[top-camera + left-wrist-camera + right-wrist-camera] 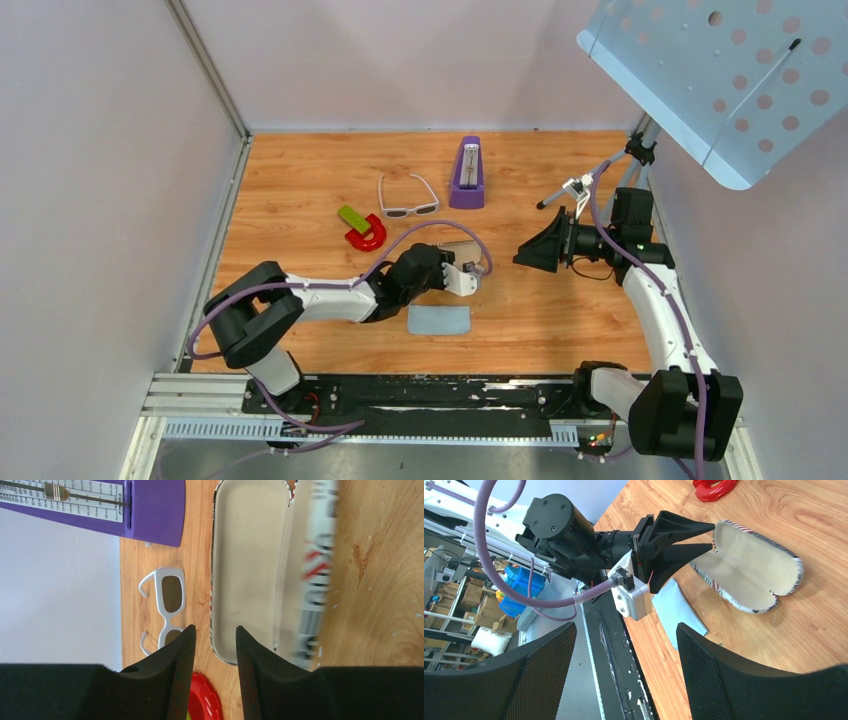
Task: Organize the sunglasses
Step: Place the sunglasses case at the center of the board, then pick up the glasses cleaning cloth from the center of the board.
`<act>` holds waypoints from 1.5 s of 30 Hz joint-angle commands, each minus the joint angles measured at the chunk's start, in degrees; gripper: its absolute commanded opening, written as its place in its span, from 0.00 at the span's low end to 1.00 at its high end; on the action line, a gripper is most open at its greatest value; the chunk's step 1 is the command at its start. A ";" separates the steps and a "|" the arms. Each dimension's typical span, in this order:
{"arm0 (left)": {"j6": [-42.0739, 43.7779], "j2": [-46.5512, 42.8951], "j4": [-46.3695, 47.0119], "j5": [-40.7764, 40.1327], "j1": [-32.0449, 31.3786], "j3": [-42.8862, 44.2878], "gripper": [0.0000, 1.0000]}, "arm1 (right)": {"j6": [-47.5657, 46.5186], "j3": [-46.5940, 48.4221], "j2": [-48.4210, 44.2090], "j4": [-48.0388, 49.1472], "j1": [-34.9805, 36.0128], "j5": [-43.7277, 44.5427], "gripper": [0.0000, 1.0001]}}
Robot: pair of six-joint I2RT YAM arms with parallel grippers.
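Sunglasses: the slim white plastic-framed sunglasses with dark lenses [408, 197] lie on the wood-grain worktop [300, 170], upper centre of the overhead view, thin arms unfolded and pointing to the far edge. Nothing is touching them.
Beside them: a purple wedge-shaped metronome [467, 175] stands just to their right. A red horseshoe magnet with a green bar [364, 233] lies just below and to their left.
Case: an oblong hard case with a red, white and dark striped shell and a cream lining [245, 570] lies wide open. It is centre to right in the left wrist view, with the sunglasses well to its left there.
Left fingers: the left gripper [214, 630] has its black fingers parted with a narrow gap. The tips are right at the near end of the case, with nothing pinched between them.
Cloth: a light blue oblong cloth [438, 320] lies flat below the left gripper, near the bottom of the worktop.
Right fingers: the right gripper [624, 627] hangs at the right side with its fingers spread wide, empty, facing the case.
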 commanded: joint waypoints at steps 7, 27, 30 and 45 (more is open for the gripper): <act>-5.07 -7.83 0.82 -2.09 0.49 1.31 0.42 | -1.32 -1.07 -0.94 0.91 -1.26 -0.71 0.78; -60.26 -21.48 -40.15 25.80 15.03 3.80 0.52 | -54.50 9.78 20.54 -25.18 21.59 31.53 0.28; -59.72 -17.73 -41.48 28.27 16.04 4.97 0.59 | -52.74 9.56 22.56 -21.26 24.28 32.88 0.25; -47.09 -7.58 -40.90 31.41 16.05 7.64 0.40 | -47.14 4.23 23.19 -10.72 29.69 35.66 0.25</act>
